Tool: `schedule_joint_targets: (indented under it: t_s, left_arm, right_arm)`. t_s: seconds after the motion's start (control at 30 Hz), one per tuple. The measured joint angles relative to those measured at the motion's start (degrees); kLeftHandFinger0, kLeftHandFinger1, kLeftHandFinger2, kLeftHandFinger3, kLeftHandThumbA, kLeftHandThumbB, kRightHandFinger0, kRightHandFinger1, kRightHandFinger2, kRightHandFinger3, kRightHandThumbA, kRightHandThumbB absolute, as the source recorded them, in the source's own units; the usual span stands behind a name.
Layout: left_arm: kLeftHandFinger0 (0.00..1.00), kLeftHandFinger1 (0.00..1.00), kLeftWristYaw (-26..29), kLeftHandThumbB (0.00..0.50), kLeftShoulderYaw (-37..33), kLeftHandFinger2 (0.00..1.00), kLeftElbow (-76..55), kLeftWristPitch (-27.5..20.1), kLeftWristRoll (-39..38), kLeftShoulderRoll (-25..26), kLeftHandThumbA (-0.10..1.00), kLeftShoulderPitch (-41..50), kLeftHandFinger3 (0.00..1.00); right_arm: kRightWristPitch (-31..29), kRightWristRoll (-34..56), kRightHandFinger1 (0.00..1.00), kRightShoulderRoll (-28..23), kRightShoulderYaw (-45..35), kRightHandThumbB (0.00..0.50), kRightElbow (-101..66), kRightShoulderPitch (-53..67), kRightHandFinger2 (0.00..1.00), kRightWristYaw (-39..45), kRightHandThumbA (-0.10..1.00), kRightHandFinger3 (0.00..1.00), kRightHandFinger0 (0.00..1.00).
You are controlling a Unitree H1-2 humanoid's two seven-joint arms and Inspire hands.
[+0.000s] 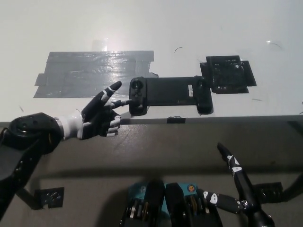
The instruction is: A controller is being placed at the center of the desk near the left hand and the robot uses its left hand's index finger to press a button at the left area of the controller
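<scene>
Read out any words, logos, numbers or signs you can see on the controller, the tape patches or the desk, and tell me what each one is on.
No text can be read.
Black game controller: a small pale mark near its right end, too small to read.
Grey tape patch: glare only, no writing seen.
Black square tape patch: no lettering visible.
White desk: only scuff marks.

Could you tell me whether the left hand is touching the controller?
Touching: in the head view, a finger of the left hand reaches the left end of the controller, with no gap visible.
</scene>
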Motion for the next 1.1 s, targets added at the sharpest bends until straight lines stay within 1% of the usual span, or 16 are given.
schedule_joint_targets:
  t_s: [0.03, 0.07, 0.1, 0.2, 0.23, 0.33, 0.43, 0.5, 0.6, 0.67, 0.93, 1.1]
  left_arm:
    - [0.0, 0.0, 0.0, 0.433, -0.2, 0.0, -0.5, 0.0, -0.2, 0.5, 1.0, 0.0, 1.0]
    - [0.0, 0.0, -0.2, 0.449, -0.6, 0.0, -1.0, 0.0, -0.3, 1.1, 1.0, 0.0, 1.0]
    - [0.0, 0.0, -0.3, 0.452, -0.9, 0.0, -1.3, 0.0, -0.3, 1.4, 1.0, -0.1, 1.0]
    - [0.0, 0.0, -0.8, 0.458, -2.8, 0.0, -2.8, 0.1, -0.3, 3.5, 1.0, -1.3, 1.0]
    - [0.0, 0.0, -1.0, 0.453, -3.4, 0.01, -3.1, 0.1, -0.3, 4.1, 1.0, -1.8, 1.0]
    - [0.0, 0.0, -1.8, 0.46, -5.6, 0.08, -3.7, 0.1, -0.2, 6.2, 1.0, -4.1, 1.0]
    - [0.0, 0.0, -2.4, 0.483, -7.3, 0.12, -3.2, 0.1, 0.1, 7.3, 1.0, -6.2, 1.0]
    - [0.0, 0.0, -2.9, 0.479, -8.3, 0.14, -2.2, 0.1, 0.2, 7.5, 1.0, -7.6, 1.0]
    - [0.01, 0.01, -3.7, 0.468, -9.5, 0.21, -0.7, 0.1, 0.9, 7.5, 1.0, -9.7, 1.0]
    - [0.0, 0.0, -4.1, 0.446, -10.1, 0.24, -0.4, 0.1, 1.5, 7.5, 1.0, -10.9, 1.0]
    - [0.0, 0.0, -5.0, 0.446, -12.5, 0.19, 0.2, 0.1, 4.6, 6.4, 1.0, -12.8, 1.0]
    - [0.0, 0.0, -5.4, 0.448, -13.0, 0.14, 3.5, 0.1, 7.1, 4.8, 1.0, -14.3, 1.0]
  right_arm:
    - [0.0, 0.0, 1.0, 0.0, 0.0, 0.263, 0.0, 0.0, 1.0, 0.0, 1.0, 1.0, 1.0]
    - [0.0, -0.1, 1.0, 0.0, 0.1, 0.261, 0.0, 0.0, 1.0, 0.0, 1.0, 1.0, 1.0]
    - [0.0, -0.1, 1.0, 0.0, 0.1, 0.261, 0.0, 0.0, 1.0, 0.0, 1.0, 1.0, 1.0]
    - [0.0, -0.1, 1.0, 0.0, 0.1, 0.261, 0.0, 0.0, 1.0, 0.1, 1.0, 1.0, 1.0]
    - [0.0, -0.1, 1.0, 0.0, 0.1, 0.257, 0.0, 0.0, 1.0, 0.1, 1.0, 1.0, 1.0]
    - [0.0, -0.1, 1.0, 0.0, 0.2, 0.26, 0.0, 0.1, 1.0, 0.1, 1.0, 1.0, 1.0]
    - [0.0, -0.2, 1.0, -0.1, 0.3, 0.258, 0.0, 0.1, 1.0, 0.1, 1.0, 1.0, 1.0]
    - [0.0, -0.3, 1.0, -0.1, 0.3, 0.257, 0.0, 0.1, 1.0, 0.1, 1.0, 1.0, 1.0]
    - [0.0, -0.2, 1.0, -0.1, 0.2, 0.253, 0.0, 0.1, 1.0, 0.2, 1.0, 1.0, 1.0]
    - [0.0, -0.2, 1.0, -0.1, 0.2, 0.259, 0.0, 0.1, 1.0, 0.2, 1.0, 1.0, 1.0]
    - [0.1, -0.3, 1.0, -0.3, 0.2, 0.253, 0.0, 0.1, 1.0, 0.2, 1.0, 1.0, 1.0]
    - [0.1, -0.4, 1.0, -0.3, 0.2, 0.259, 0.0, 0.0, 1.0, 0.2, 1.0, 1.0, 1.0]
